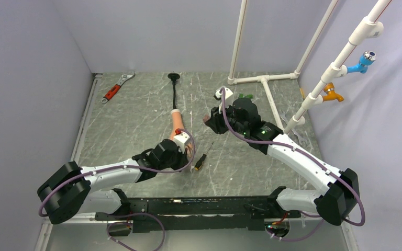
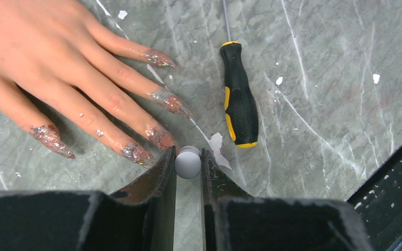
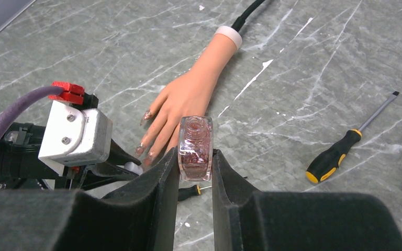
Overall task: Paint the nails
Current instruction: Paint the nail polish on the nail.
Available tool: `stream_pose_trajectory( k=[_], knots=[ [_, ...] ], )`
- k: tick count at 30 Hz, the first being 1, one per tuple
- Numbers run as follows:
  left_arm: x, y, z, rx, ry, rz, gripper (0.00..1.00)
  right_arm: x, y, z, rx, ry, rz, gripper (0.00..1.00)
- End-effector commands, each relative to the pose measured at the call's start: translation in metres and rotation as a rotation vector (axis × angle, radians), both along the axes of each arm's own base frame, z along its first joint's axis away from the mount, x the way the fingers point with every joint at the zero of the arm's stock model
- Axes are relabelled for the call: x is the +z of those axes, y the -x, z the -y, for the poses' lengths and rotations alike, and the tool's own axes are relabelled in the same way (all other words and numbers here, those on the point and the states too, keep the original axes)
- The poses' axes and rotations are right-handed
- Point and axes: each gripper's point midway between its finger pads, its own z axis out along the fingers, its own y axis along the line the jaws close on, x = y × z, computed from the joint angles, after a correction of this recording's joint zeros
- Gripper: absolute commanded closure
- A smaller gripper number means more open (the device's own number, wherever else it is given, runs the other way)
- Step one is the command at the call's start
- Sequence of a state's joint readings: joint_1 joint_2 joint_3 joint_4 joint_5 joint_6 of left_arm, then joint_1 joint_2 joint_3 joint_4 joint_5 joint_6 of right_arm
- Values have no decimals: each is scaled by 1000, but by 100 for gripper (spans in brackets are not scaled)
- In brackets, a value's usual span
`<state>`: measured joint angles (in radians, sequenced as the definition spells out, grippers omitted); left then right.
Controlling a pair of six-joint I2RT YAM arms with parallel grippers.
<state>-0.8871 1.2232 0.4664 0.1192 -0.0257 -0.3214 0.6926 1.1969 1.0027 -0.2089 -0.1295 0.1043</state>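
The nails (image 2: 159, 136) lay on the mannequin hand (image 2: 42, 52), flat on the surface (image 2: 319, 104), just beside the left jaws, which pinched a small grey knob (image 2: 188, 163). The right jaws clamped a polish bottle (image 3: 196, 149).

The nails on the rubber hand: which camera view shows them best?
The left wrist view: all five nails appear close, with glittery tips. The right wrist view shows only some, small, beside the bottle. In the top view the left arm hides them.

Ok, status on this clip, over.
Left gripper shut on white cap, beside glittery nails. Right gripper shut on polish bottle. Screwdriver nearby, not blocking.
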Motion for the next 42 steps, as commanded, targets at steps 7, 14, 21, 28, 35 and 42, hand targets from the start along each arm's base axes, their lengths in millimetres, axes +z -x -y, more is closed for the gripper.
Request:
stream_pose_trajectory(
  k=[7,14,21,28,35,42],
  knots=[
    [33,-22,0,64,-9,90,100,14,-6,1,-21,-35,48,100],
    [27,-28,2,82,-32,86,100,16,-5,2,-24,-32,54,100],
    [27,-29,2,86,-33,86,100,17,-6,1,-20,-35,54,100],
    [16,-20,1,63,-22,56,100,17,-6,-1,-12,-38,51,100],
    [10,-11,-2,52,-2,42,100,17,-6,-2,-10,-39,48,100],
    [9,-7,-4,44,6,42,100,16,-6,-2,-8,-37,45,100]
  ],
)
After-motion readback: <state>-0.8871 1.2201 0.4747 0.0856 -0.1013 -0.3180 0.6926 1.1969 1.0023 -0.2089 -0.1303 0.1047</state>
